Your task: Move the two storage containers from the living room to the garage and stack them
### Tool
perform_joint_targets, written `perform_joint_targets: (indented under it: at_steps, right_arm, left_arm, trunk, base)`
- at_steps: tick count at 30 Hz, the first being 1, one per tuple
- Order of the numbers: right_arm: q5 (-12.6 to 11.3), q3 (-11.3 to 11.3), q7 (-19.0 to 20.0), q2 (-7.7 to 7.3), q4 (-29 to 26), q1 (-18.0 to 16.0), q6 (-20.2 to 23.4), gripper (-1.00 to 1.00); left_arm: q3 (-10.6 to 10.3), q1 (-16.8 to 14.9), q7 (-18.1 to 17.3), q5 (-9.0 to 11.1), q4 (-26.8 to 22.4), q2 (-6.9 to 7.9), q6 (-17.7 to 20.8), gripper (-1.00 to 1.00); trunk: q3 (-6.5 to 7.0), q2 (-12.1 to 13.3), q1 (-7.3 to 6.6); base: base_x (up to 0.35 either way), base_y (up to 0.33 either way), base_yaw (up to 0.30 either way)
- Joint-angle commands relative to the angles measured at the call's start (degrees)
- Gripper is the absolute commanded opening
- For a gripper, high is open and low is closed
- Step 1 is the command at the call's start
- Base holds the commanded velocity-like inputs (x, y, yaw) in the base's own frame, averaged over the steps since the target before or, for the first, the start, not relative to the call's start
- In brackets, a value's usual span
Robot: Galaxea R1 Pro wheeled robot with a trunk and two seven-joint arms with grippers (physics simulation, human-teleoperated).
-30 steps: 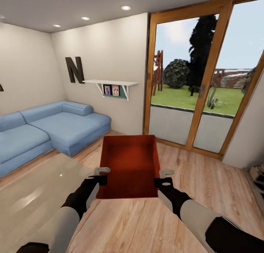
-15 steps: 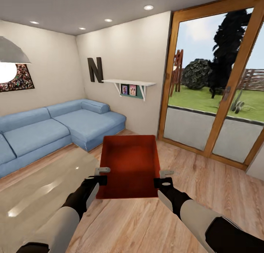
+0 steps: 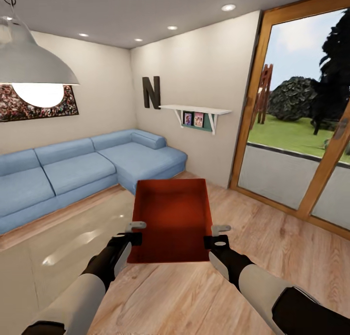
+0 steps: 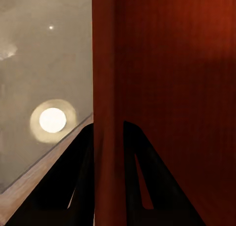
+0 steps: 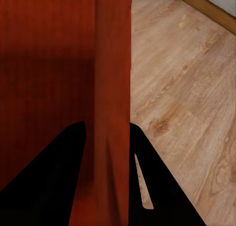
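Observation:
I hold one orange-red storage container level in front of me, above the wood-plank floor of the living room. My left gripper is shut on its left wall, and my right gripper is shut on its right wall. In the left wrist view the container wall runs between the two dark fingers. The right wrist view has the other wall pinched between dark fingers. The bin is empty inside.
A blue corner sofa lines the left walls. A glossy pale table top lies at my lower left, under a hanging lamp. Wood-framed glass doors stand at the right. Bare plank floor stretches ahead and right.
The camera has turned left: the sofa, shelf and glass doors have slid to the right in the picture and the lamp has come into view. The container and both grippers keep their place.

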Motion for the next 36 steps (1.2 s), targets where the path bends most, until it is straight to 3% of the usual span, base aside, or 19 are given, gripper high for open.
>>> perform_joint_targets:
  at_steps: [1, 36]
  right_arm:
    - [1.53, -1.11, -1.26, -0.03, -0.21, -0.08, 0.40, -1.00]
    - [1.53, -1.10, -1.26, -0.03, -0.21, -0.08, 0.31, -1.00]
  left_arm:
    - [0.02, -0.04, 0.69, 0.36, 0.01, 0.01, 0.34, -1.00]
    - [0.02, -0.01, 0.69, 0.36, 0.03, 0.01, 0.34, -1.00]
  trunk:
    - [-0.13, -0.14, 0.04]
    - [-0.13, -0.14, 0.04]
  base:
    - [0.000, 0.000, 0.300]
    - [0.000, 0.000, 0.300]
